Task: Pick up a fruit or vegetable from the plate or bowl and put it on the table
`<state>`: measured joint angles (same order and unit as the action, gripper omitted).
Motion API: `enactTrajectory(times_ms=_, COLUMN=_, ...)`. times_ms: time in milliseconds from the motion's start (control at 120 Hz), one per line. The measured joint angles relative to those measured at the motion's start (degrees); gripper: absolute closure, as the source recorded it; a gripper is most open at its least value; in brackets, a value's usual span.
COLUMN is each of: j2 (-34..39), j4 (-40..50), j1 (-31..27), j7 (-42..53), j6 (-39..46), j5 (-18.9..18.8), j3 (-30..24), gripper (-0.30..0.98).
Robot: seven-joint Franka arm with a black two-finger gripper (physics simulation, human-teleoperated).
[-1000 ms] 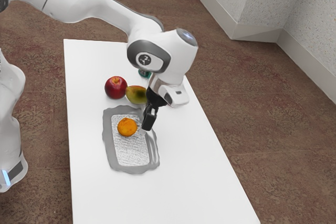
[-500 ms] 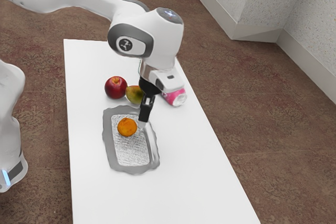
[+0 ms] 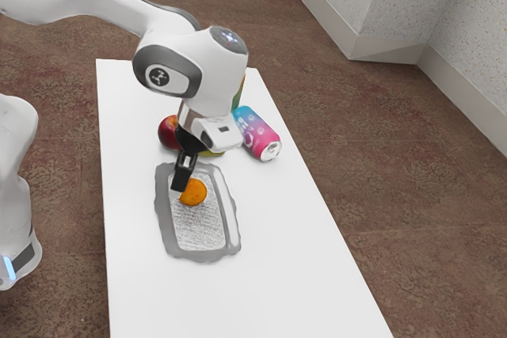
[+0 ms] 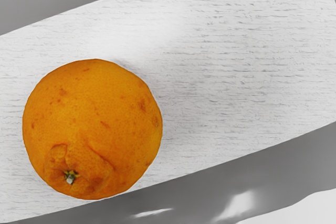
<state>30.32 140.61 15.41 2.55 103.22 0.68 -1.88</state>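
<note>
Orange (image 3: 194,194) lies on the silver-grey plate (image 3: 162,211), on its pale, streaked middle, toward the end nearer the apple. In the wrist view its dimpled stem end shows, and its skin is speckled with small darker marks. The gripper (image 3: 181,187) points down at the orange, its tip overlapping the fruit's upper left edge in the exterior view; whether the two touch, I cannot tell. Nor can I tell whether the gripper stands wide or narrow.

The plate has a broad, wavy, shiny rim and rests on the white table (image 3: 238,294). Just beyond the plate's end are a red apple (image 3: 166,134), partly behind the gripper, and a yellow-green fruit (image 3: 214,152), mostly hidden by the hand. Toward the exterior view's right from these, a blue and pink can (image 3: 259,134) lies on its side, its end turned toward the camera. Farther back, a strip of something green and orange (image 3: 238,94) shows past the hand; I cannot tell what it is.

Around the table spreads a brown, mottled floor (image 3: 380,187), with a pale speckled wall (image 3: 432,5) at the exterior view's upper right.
</note>
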Motion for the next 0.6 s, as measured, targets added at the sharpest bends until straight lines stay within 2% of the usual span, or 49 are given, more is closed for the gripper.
enactTrajectory(times_ms=433, j2=-0.44, j4=0.61, j1=-0.87, j7=-1.27, j6=2.71, j5=-0.62, j3=0.05, gripper=0.0)
enactTrajectory(times_ms=600, j2=-2.8, j4=0.48, j1=-2.27, j7=-1.53, j6=4.83, j5=-1.25, j3=0.12, gripper=0.0)
